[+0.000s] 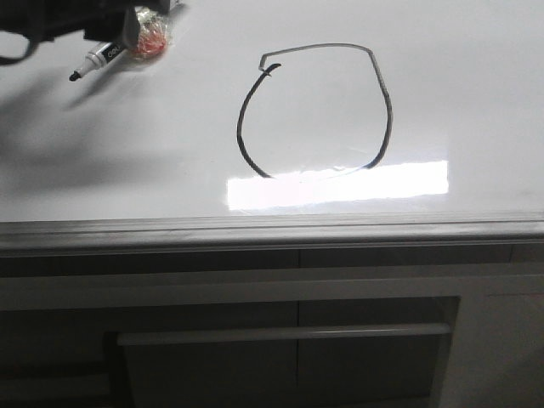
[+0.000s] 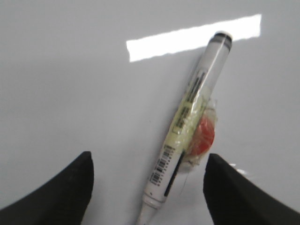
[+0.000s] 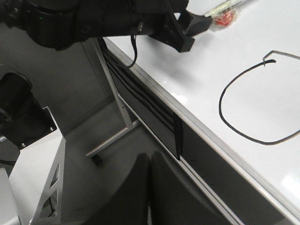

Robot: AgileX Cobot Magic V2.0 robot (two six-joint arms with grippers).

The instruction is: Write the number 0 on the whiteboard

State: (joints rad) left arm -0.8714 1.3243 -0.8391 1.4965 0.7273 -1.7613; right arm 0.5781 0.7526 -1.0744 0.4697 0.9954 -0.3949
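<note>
Nearest the camera in the front view stands the dark cabinet (image 1: 289, 340), and on it the grey rim of the whiteboard (image 1: 127, 170), which serves here as the counter. Just beyond that rim a bright glare patch (image 1: 340, 183) crosses the board, and the lower curve of the number 0 (image 1: 387, 110) runs into it. The loop looks closed, with a flattened top and a small hook at its start, so the writing appears done.

Farther off, well to the left of the 0 and a little beyond it, lies the marker (image 1: 100, 58), its red wrapped tag (image 1: 151, 41) beside the barrel. In the front view its tip points down-left, away from the 0, so its long axis runs diagonally.

The left gripper (image 2: 147, 180) hangs over the marker with its fingers (image 2: 70, 187) spread wide on either side of the barrel, touching nothing. The marker looks released. The left arm is plainly the nearer 1.

The right gripper (image 3: 149, 197) waits off the board's edge, well clear of the 0, its fingers pressed together and holding nothing.
</note>
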